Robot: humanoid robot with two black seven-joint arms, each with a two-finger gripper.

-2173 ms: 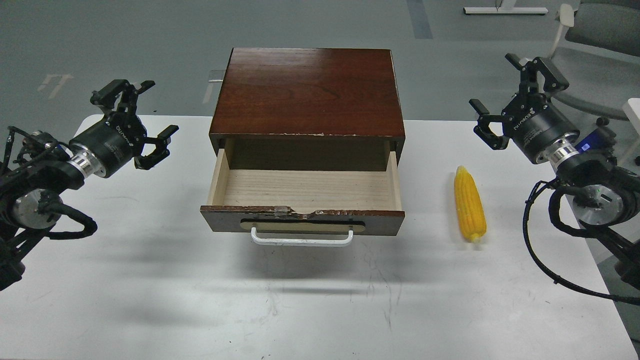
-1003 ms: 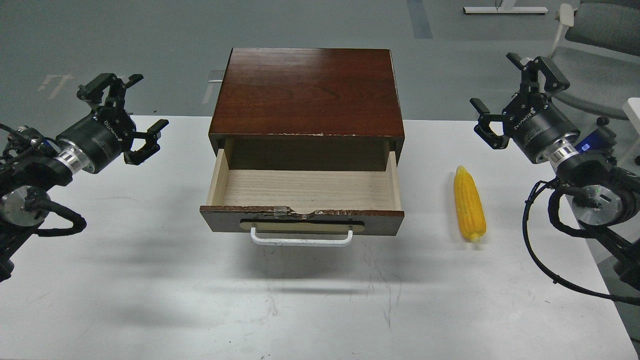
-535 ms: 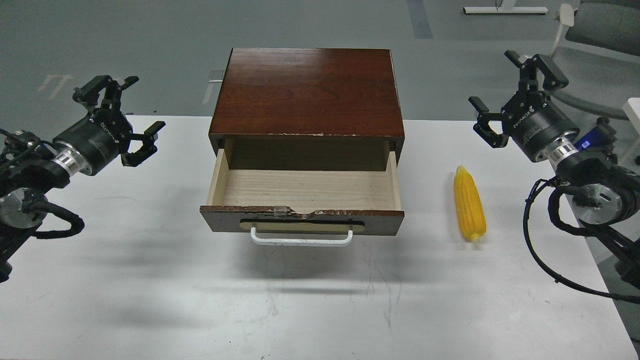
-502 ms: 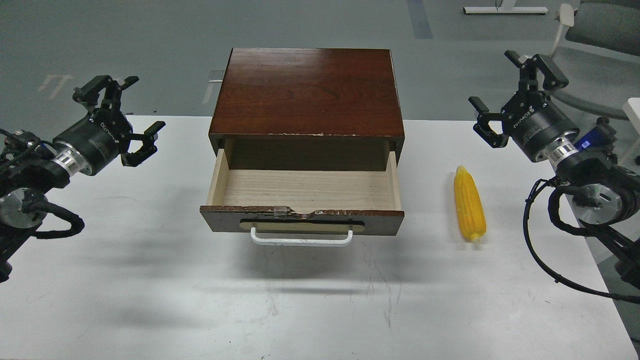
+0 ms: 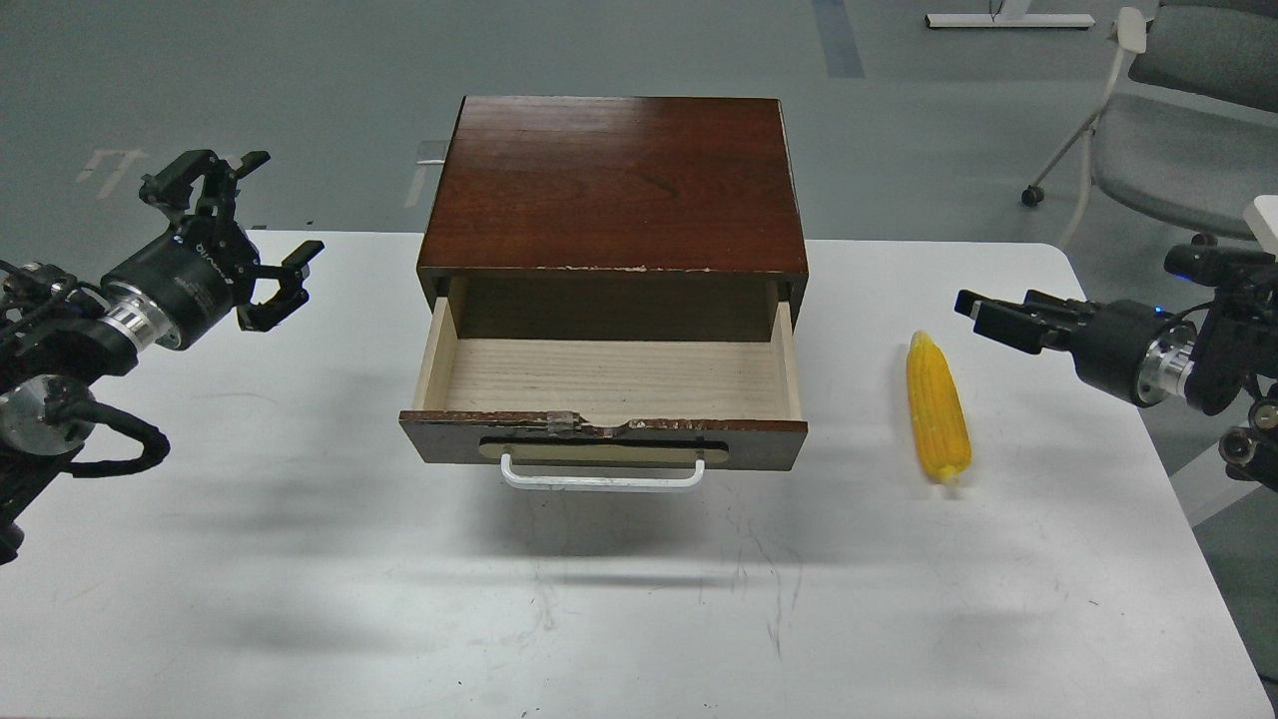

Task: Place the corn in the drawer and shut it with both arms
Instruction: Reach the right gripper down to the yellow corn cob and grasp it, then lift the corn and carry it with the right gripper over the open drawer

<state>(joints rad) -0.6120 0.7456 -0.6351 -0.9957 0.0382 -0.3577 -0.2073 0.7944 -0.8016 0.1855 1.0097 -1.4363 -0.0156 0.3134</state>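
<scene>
The corn (image 5: pixel 938 407) lies on the white table (image 5: pixel 300 559), to the right of the cabinet (image 5: pixel 614 185) and well apart from it, its pointed tip toward the far edge. The drawer (image 5: pixel 609 399) is pulled out of the cabinet's front, empty, handle (image 5: pixel 602 477) facing me. The step in hand looks like the reach for the corn: the right gripper (image 5: pixel 983 315) points toward it from the right, above and just beyond the cob's tip, holding nothing; it is seen edge-on, so I cannot tell how wide it stands. Next it must drop over the cob's middle and clamp across it. The left gripper (image 5: pixel 250 225) hangs left of the cabinet, fingers spread wide, empty. Bare table surrounds the cob, and the table's right edge lies beyond it.
</scene>
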